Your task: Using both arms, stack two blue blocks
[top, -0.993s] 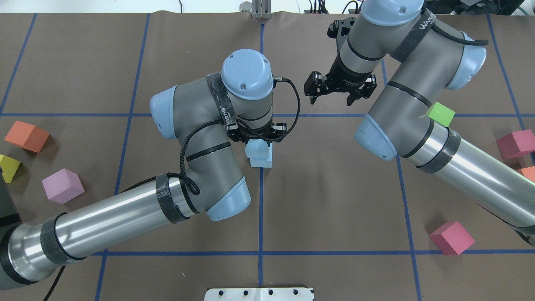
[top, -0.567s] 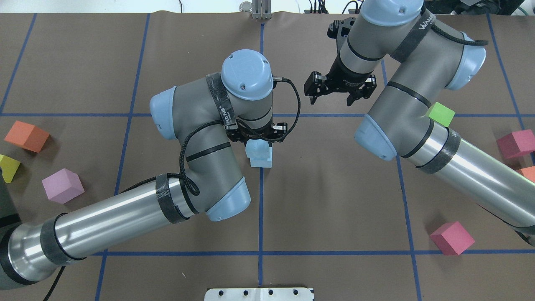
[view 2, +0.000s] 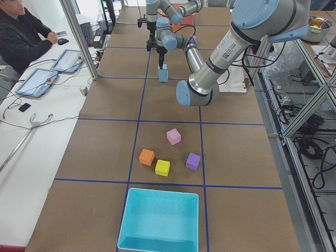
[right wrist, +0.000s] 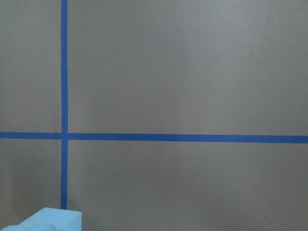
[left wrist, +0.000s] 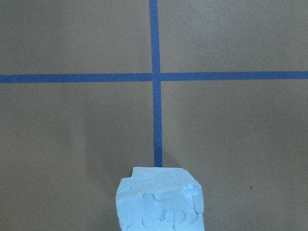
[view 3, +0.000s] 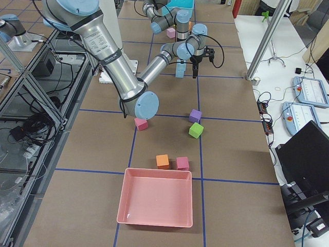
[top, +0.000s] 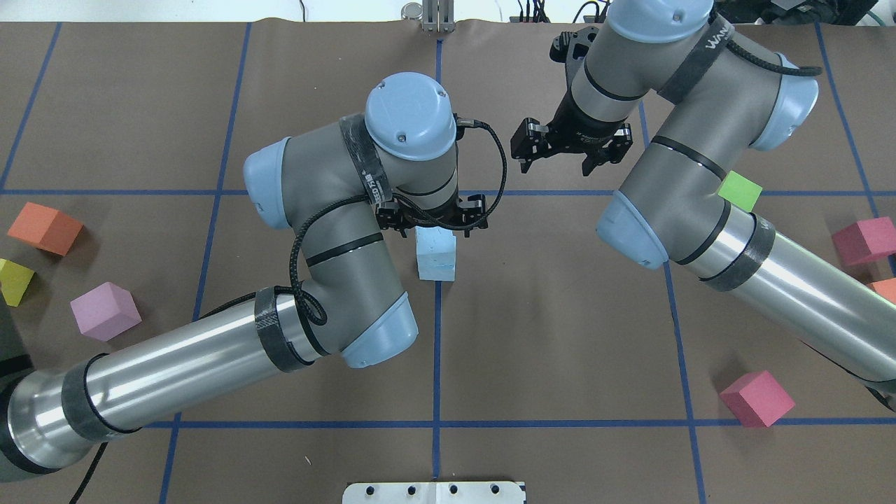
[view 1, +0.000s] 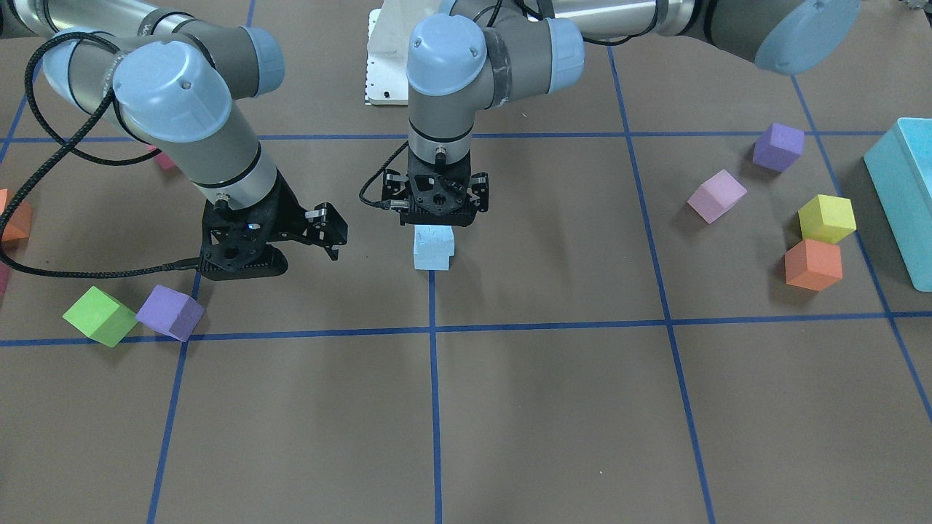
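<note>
Two pale blue blocks [top: 435,253] stand stacked one on the other on the blue centre line. The stack also shows in the front-facing view [view 1: 433,248], the exterior left view [view 2: 163,73] and the left wrist view [left wrist: 161,204]. My left gripper [top: 432,222] hangs just above the stack, open and empty, apart from the top block; it also shows in the front-facing view [view 1: 437,216]. My right gripper [top: 558,166] is open and empty, above the table, farther back and to the right of the stack.
Orange [top: 43,227], yellow [top: 12,280] and lilac [top: 105,310] cubes lie at the left. Green [top: 740,190] and magenta [top: 757,397] cubes lie at the right. A purple cube [view 1: 169,311] lies near the right gripper. A turquoise bin [view 1: 903,196] and a pink tray [view 3: 157,203] stand at the table's ends.
My left gripper has let go of the top blue block and risen a little. The top block now sits squarely on the lower one. The right arm has barely moved.
</note>
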Robot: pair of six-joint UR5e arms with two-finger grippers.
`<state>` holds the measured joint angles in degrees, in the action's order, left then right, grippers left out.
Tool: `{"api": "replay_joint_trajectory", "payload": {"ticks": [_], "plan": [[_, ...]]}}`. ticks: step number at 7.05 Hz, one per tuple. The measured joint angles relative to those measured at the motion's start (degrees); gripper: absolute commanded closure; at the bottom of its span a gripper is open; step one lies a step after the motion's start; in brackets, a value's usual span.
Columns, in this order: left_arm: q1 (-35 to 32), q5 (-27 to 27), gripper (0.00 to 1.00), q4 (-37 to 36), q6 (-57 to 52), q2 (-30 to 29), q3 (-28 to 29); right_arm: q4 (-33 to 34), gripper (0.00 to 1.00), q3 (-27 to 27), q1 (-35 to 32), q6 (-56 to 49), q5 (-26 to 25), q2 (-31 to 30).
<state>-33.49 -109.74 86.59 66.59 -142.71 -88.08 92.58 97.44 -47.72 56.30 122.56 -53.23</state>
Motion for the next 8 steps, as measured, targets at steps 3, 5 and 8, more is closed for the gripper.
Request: {"api": "replay_joint_trajectory", "payload": {"ticks": [3, 5, 8], "plan": [[-8.83, -5.36, 0.00, -1.55, -11.27, 5.66, -5.75, 0.04, 0.00, 2.24, -6.07, -2.93, 4.32, -3.76], [-16.76, -9.21, 0.00, -3.32, -22.71, 11.00, -9.79, -0.27, 0.00, 3.33, -15.15, -13.05, 7.49, -9.39], [-32.34, -17.62, 0.00, -5.94, -44.45, 18.73, -11.11, -0.55, 0.00, 5.06, -23.63, -17.99, 7.93, -17.63]]}}
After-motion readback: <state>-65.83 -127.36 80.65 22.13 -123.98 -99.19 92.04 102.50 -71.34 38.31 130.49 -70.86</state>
